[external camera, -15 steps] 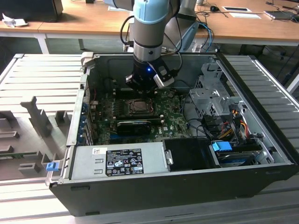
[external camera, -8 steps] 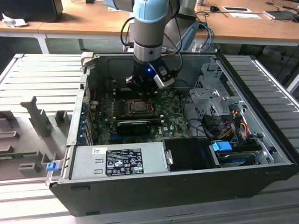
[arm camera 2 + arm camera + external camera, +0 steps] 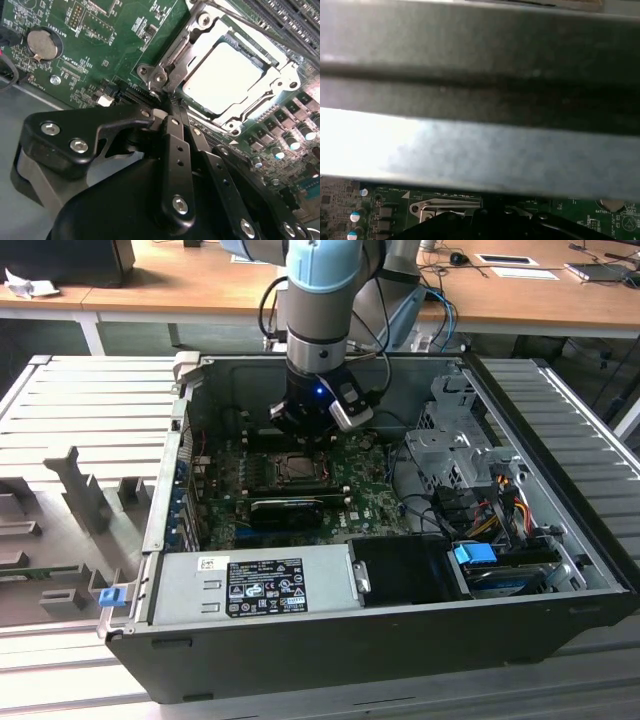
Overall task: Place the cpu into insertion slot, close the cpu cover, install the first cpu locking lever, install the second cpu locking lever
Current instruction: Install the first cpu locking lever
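In the exterior view, across the middle, a grey slatted table (image 3: 90,410) bearing an open computer case (image 3: 330,650). Inside, at seven o'clock from the gripper (image 3: 300,432), a grey power supply (image 3: 255,585). At the middle, the arm (image 3: 318,300) reaching straight down into the case, with the gripper just above the green board (image 3: 375,502). Directly under it, at six o'clock, the insertion slot (image 3: 298,468), then a long black card (image 3: 285,508) further toward six. Off at three o'clock, a metal drive cage (image 3: 450,445).

In the second wrist view, a coin battery (image 3: 44,42) well apart from the socket. Black fingers (image 3: 172,150) drawn together, nothing between them, tips at the socket's corner. Beyond the tips, the cpu (image 3: 225,75) seated flat in the slot, with the cover (image 3: 187,57) lying down around it
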You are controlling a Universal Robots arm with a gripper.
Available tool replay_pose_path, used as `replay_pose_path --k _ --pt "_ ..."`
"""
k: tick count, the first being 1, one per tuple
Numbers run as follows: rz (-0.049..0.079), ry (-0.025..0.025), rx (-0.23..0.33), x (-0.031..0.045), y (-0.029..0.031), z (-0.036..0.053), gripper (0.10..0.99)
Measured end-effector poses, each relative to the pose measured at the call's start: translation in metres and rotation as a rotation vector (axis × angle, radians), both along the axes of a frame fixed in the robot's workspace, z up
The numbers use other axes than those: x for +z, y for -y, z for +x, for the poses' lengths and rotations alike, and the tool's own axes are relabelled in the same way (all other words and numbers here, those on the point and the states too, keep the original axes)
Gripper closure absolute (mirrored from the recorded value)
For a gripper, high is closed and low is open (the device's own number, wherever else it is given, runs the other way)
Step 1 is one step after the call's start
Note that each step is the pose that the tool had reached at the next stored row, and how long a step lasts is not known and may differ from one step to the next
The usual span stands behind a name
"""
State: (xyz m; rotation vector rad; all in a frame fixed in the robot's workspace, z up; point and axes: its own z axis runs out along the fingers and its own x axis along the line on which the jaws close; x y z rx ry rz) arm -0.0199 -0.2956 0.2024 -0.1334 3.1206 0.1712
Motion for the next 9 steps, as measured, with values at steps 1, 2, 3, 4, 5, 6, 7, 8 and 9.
replay_pose_path --k 1,2,3,4,5,6,7,8,9 --pt "-0.002 -0.0012 0.0 0.0093 0.0002 -0.0001 0.98" --pt "-0.003 -0.0011 0.0 0.014 0.0002 -0.0001 0.98" --pt "-0.004 -0.0012 0.0 0.0153 0.0002 -0.0001 0.98" --pt "-0.004 -0.0011 0.0 0.0153 0.0002 -0.0001 0.98" --pt "-0.004 -0.0012 0.0 0.0153 0.0007 -0.0001 0.98" --pt "-0.004 -0.0012 0.0 0.0153 0.0011 -0.0001 0.98" --pt "-0.004 -0.0013 0.0 0.0153 0.0014 -0.0001 0.98" --pt "-0.004 -0.0012 0.0 0.0153 0.0017 -0.0001 0.98" --pt "-0.004 -0.0012 0.0 0.0153 0.0022 -0.0001 0.98"
